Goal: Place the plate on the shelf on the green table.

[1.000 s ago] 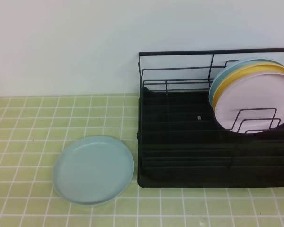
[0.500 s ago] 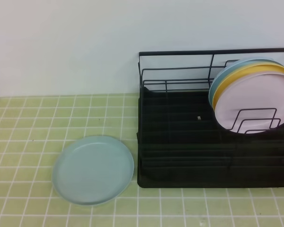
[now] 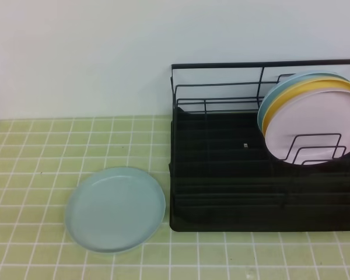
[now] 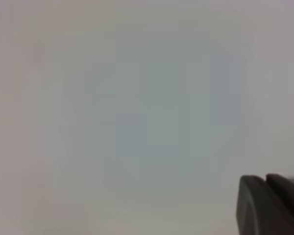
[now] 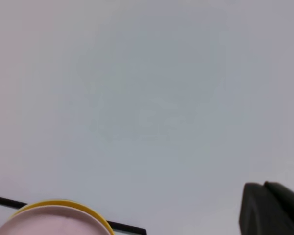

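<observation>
Neither arm shows in the exterior high view, so the pose of both must be read from the wrist cameras alone. In the left wrist view, only a dark, blurred part of the left gripper (image 4: pixel 269 203) sits in the bottom right corner; it looks like two dark pieces close side by side, yet the fingertips lie out of frame, so whether its jaws are apart or together cannot be told. The right wrist view shows the same sort of dark piece of the right gripper (image 5: pixel 270 208) in its bottom right corner, equally cut off, its jaws likewise unreadable. Both wrist cameras point mostly at a pale background, though the right one also shows plates and part of the black rack at its bottom left.
</observation>
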Tool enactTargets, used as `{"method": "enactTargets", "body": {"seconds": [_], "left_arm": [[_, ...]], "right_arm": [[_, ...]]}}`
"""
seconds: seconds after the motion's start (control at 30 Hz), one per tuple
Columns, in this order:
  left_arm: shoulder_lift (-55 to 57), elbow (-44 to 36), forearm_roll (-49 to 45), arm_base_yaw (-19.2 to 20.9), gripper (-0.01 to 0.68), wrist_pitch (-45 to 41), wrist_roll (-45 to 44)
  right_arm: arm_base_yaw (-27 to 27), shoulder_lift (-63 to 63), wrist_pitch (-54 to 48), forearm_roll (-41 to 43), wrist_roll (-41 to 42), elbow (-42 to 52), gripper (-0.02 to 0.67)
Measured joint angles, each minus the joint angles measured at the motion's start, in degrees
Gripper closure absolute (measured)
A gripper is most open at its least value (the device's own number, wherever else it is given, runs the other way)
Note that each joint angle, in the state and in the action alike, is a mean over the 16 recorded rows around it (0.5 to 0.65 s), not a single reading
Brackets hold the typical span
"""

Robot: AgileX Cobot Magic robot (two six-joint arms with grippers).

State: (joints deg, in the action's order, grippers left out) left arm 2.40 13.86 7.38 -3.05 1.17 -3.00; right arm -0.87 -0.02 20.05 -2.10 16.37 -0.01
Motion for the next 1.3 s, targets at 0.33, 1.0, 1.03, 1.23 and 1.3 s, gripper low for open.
{"method": "enactTargets", "body": {"seconds": [0.33, 1.0, 1.03, 1.23, 1.3], "left_arm": [[5.64, 5.86, 3.29, 0.00, 0.676, -18.92, 0.73], [54.15, 38.74, 8.92, 0.00, 0.676, -43.39, -1.71], [57.97, 41.55, 8.38, 0.00, 0.676, -45.43, -2.20], [80.55, 58.26, 5.40, 0.00, 0.674, -57.44, -4.93], [87.67, 63.53, 4.62, -0.05, 0.670, -61.08, -5.44]], "right_arm": [[0.00, -0.01, -6.35, -1.11, -3.38, -4.65, 0.651], [0.00, 9.62, -36.97, -3.60, -4.35, -15.44, 0.647], [0.00, 10.35, -37.06, -3.81, -4.35, -15.43, 0.647], [0.00, 13.13, -36.50, -4.42, -4.35, -15.42, 0.648], [0.00, 13.52, -36.50, -4.34, -4.35, -15.42, 0.648]]}}
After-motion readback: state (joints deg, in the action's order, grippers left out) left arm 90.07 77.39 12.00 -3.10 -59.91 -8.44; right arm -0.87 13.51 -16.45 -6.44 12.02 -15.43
